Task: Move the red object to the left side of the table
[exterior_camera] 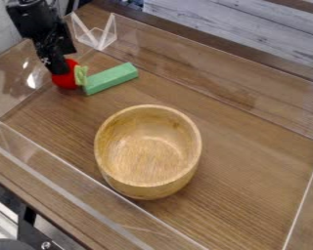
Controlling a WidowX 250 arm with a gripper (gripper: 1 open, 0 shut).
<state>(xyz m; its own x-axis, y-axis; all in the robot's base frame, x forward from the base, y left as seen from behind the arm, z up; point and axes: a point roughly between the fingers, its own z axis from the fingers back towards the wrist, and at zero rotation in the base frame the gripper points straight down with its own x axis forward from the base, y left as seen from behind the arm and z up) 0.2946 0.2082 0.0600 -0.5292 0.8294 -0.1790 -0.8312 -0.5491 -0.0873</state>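
The red object [67, 78] sits on the brown wood-grain surface [238, 107] near its left edge, just beside the green block [111, 78], with the spread hand [55, 64] at it. Clear low walls border the wood; bare room extends right of the wooden bowl [148, 151]. No writing is readable.
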